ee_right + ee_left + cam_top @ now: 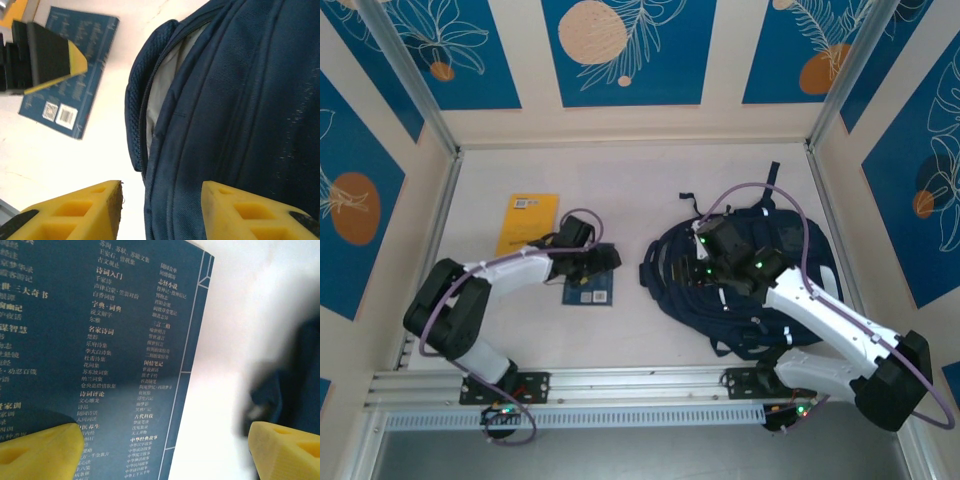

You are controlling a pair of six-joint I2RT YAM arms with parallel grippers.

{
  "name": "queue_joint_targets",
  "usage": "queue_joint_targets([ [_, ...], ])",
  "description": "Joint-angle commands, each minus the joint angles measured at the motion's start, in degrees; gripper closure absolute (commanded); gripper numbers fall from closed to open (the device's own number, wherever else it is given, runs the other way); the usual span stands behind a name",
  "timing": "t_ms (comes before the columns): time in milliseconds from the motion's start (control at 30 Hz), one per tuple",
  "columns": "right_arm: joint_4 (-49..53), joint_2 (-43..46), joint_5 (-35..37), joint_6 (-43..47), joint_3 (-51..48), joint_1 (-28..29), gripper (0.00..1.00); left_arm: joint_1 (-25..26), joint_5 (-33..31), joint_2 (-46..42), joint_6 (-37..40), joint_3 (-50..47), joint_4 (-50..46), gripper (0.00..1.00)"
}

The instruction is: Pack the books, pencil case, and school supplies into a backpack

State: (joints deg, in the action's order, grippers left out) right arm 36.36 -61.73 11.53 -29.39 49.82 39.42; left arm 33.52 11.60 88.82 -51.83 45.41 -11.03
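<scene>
The yellow book [528, 222] lies flat on the left half of the tabletop [640, 180], toward the back edge; its white label is too small to read. Just nearer the front edge, the navy book [590, 288] also lies out, so both are yet to be packed. The left jaws stand apart over its right edge, one finger above the cover, the other above bare tabletop, clamped on nothing. The cover carries columns of white Chinese headings, among them 诗词入门 and 名家诗词, and two white barcode labels [60, 114] sit at one corner. On the right half lies the backpack [740, 290], its zip part open on grey lining [167, 70]; what is inside is hidden. The right jaws hang apart above its fabric, probably not touching it.
</scene>
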Motion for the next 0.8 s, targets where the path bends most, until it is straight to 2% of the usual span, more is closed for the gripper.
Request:
queue_joint_targets([
  [0,-1.2,-1.3,-3.3,-0.5,0.1,0.3,0.54,5.3,7.4,-2.4,-4.1,-3.6,-3.0,0.12],
  [133,-1.5,-3.9,-7.9,-0.8,1.8,0.8,0.54,6.4,3.7,-12.4,-1.8,-3.8,-9.2,0.11],
  [267,-2.7,-8.1,-7.6,-3.7,3.7,3.5,0.61,3.8,-6.4,-21.4,4.7,-1.0,-18.7,0.09],
  [367,-5.1,-12.2,-7.3,-9.6,4.7,5.9,0.64,-0.2,-10.1,-23.8,7.8,-0.8,-22.0,0.09],
  [433,-5.7,-16.3,-6.7,-16.9,6.2,7.5,0.72,-2.1,-12.1,-23.6,8.3,-1.8,-22.1,0.09],
  [500,-2.1,-22.1,-2.6,-21.9,10.9,10.6,0.79,-3.4,-10.8,-22.5,7.8,-3.7,-19.7,0.09],
  [633,0.9,-31.5,2.3,-27.2,17.6,15.5,0.79,-4.3,-9.4,-20.2,7.2,-6.4,-15.2,0.11],
  [767,-0.5,-37.0,1.6,-30.3,19.6,15.7,0.68,-4.6,-7.2,-19.0,8.4,-7.8,-12.5,0.14],
])
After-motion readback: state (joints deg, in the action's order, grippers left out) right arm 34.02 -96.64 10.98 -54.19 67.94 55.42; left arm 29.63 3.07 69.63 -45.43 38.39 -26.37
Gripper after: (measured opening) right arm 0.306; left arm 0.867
